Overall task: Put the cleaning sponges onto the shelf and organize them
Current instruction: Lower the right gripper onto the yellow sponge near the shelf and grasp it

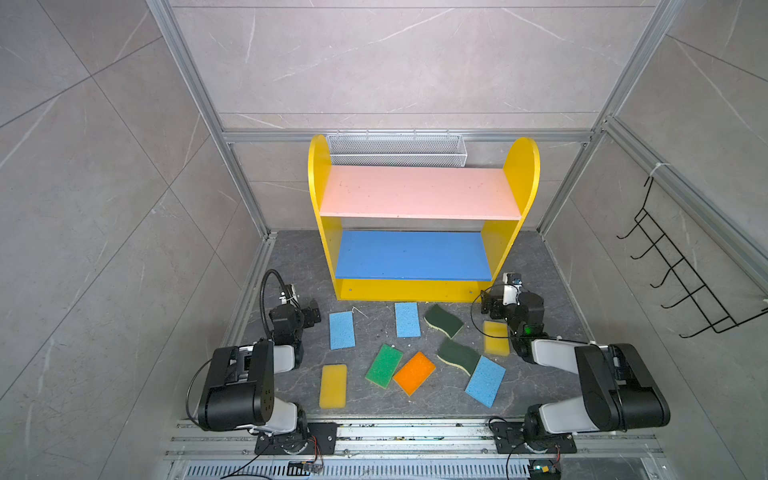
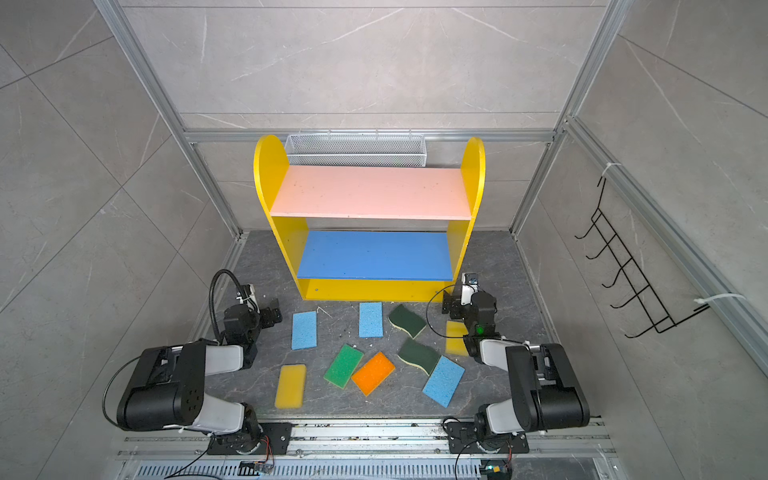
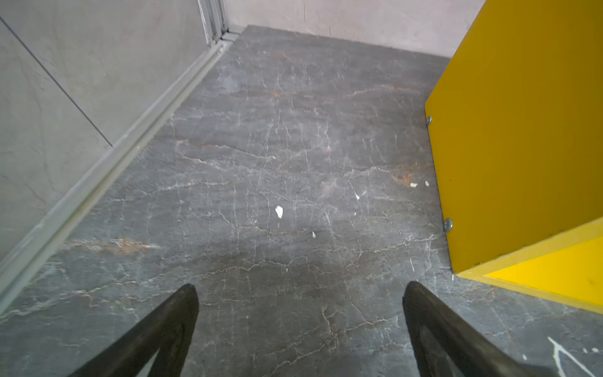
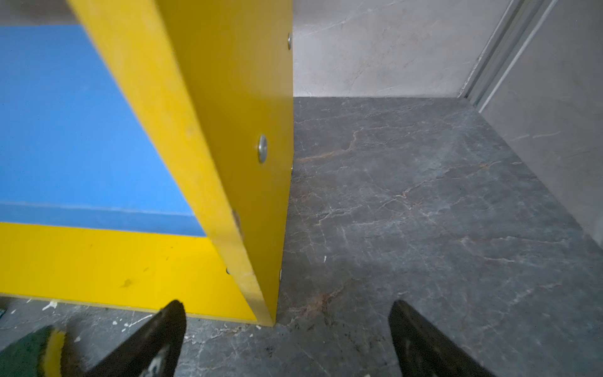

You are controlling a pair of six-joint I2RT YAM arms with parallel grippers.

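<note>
The left gripper [image 3: 298, 290] and right gripper [image 4: 287, 306] stand wide open, empty. The cleaning sponges [image 1: 414, 373] lie flat on the table [image 1: 374, 399] between and behind them, a dark-green wavy sponge [image 4: 29, 352] just beside the right one. They are likely light and squashy: pinch across the short width. The shelf [image 4: 228, 98] side stands just ahead of the right gripper, in its way.

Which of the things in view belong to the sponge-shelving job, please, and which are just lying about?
Job: three light blue sponges; two yellow sponges; green sponge; orange sponge; two dark green sponges; shelf.
Lying about: white mesh basket; black hook rack.
</note>
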